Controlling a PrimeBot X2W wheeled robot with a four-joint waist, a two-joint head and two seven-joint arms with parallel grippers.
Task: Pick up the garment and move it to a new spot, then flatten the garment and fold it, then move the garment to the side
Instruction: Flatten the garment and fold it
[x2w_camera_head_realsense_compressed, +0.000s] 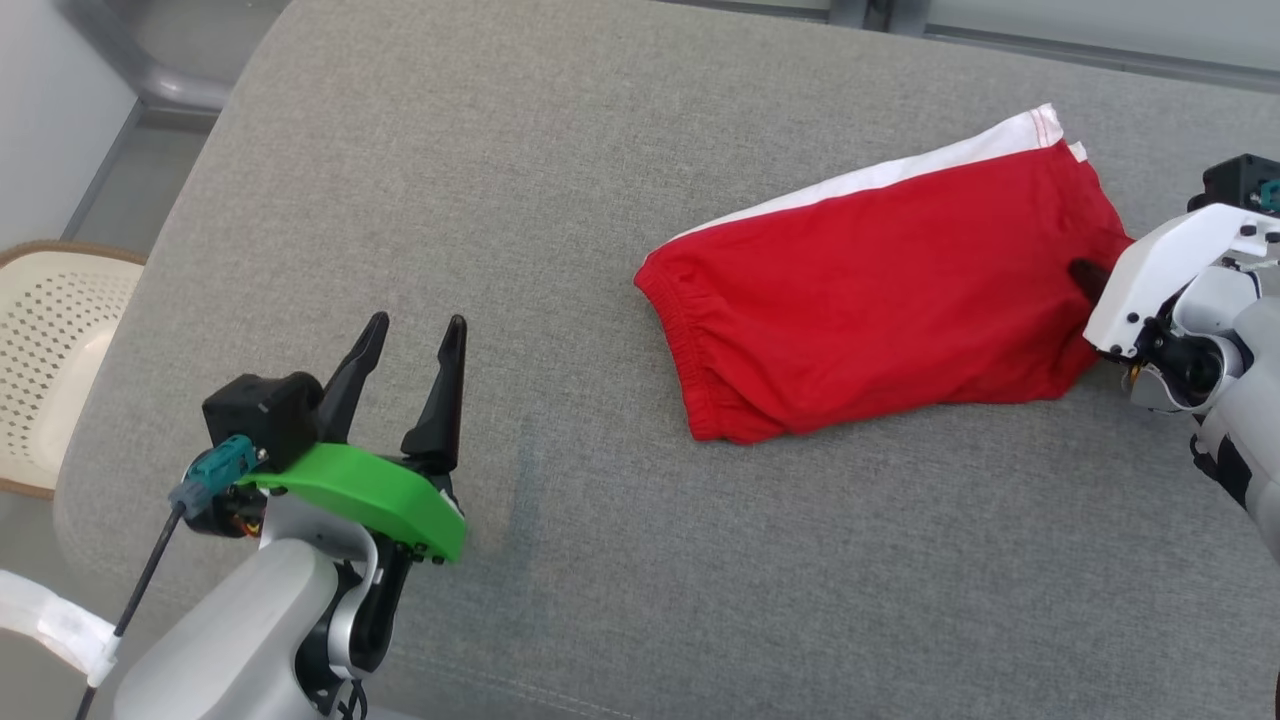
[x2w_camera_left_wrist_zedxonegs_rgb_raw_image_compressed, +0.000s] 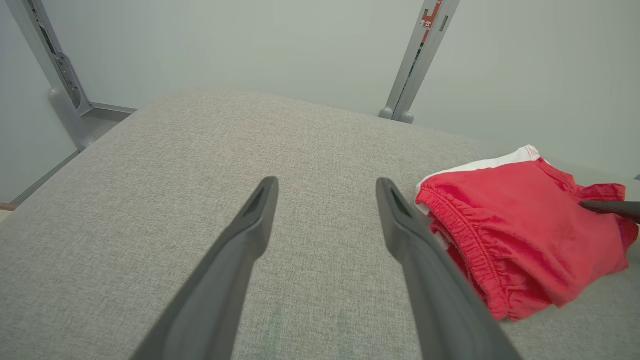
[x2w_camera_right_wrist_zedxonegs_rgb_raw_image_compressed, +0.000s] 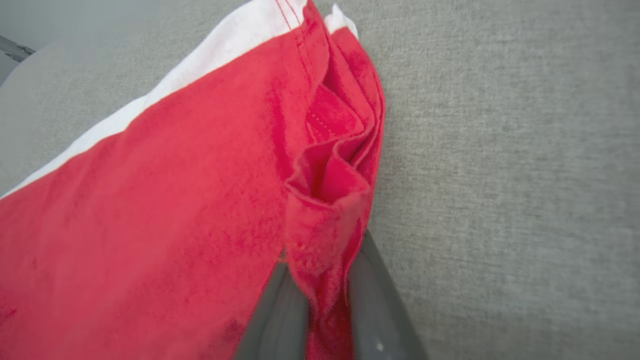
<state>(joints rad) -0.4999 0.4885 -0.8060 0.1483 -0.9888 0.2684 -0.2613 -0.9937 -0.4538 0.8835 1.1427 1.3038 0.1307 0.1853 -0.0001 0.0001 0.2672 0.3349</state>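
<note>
At 9 o'clock in the head view, a cream perforated plastic panel (x2w_camera_head_realsense_compressed: 50, 340) with a brown rim lies beside the grey woven-fabric surface (x2w_camera_head_realsense_compressed: 600, 150). At 7 o'clock, the left gripper (x2w_camera_head_realsense_compressed: 417, 322) (x2w_camera_left_wrist_zedxonegs_rgb_raw_image_compressed: 326, 185) sits over bare cloth, its two dark fingers spread wide and holding nothing. At 2 to 3 o'clock, the red fabric garment (x2w_camera_head_realsense_compressed: 880, 290) (x2w_camera_left_wrist_zedxonegs_rgb_raw_image_compressed: 525, 230) (x2w_camera_right_wrist_zedxonegs_rgb_raw_image_compressed: 150, 225) rests folded on the surface. Its gathered elastic waistband faces the left gripper and a white stripe runs along its far edge. At 3 o'clock, the right gripper (x2w_camera_head_realsense_compressed: 1085, 275) (x2w_camera_right_wrist_zedxonegs_rgb_raw_image_compressed: 325, 260) meets the garment's right end. In the right wrist view, its fingers (x2w_camera_right_wrist_zedxonegs_rgb_raw_image_compressed: 375, 300) pinch a raised fold of red cloth.
</note>
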